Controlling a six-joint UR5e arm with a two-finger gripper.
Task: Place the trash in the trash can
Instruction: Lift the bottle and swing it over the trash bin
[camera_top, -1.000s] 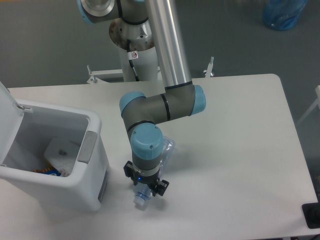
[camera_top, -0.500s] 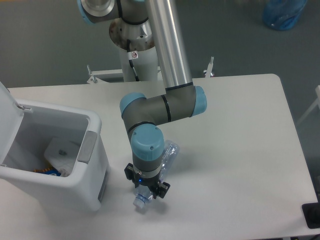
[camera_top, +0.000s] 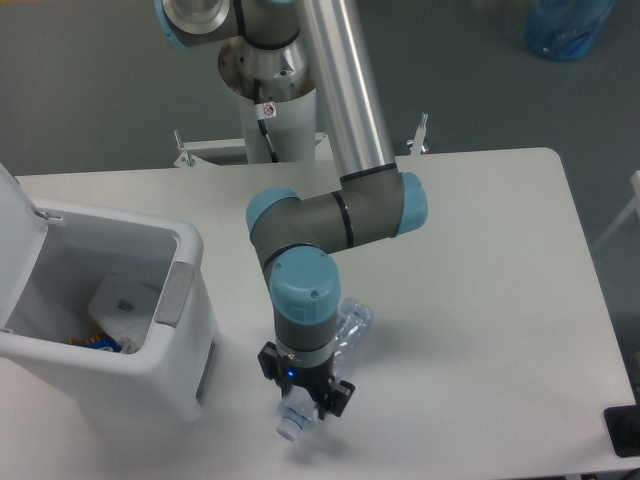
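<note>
A clear plastic bottle (camera_top: 350, 328) hangs tilted under the arm's wrist, its white cap end (camera_top: 291, 424) pointing down toward the table's front. My gripper (camera_top: 305, 400) is shut on the bottle near its neck, and the wrist hides most of the bottle's body. The trash can (camera_top: 185, 290), a boxy white bin with a grey panel on its rim, stands at the left with its lid swung open. Inside it lie a white wrapper (camera_top: 122, 300) and some colourful scraps. The gripper is to the right of the bin, a short way from its front corner.
The white table (camera_top: 480, 300) stretches right of the arm. The arm's base column (camera_top: 275, 120) stands behind the table's back edge. A blue bag (camera_top: 565, 25) lies on the floor at the far right. A dark object (camera_top: 625, 430) sits at the table's right front corner.
The gripper with the bottle has moved toward the table's front and slightly right. The bottle has risen off the table and now hangs from the gripper.
</note>
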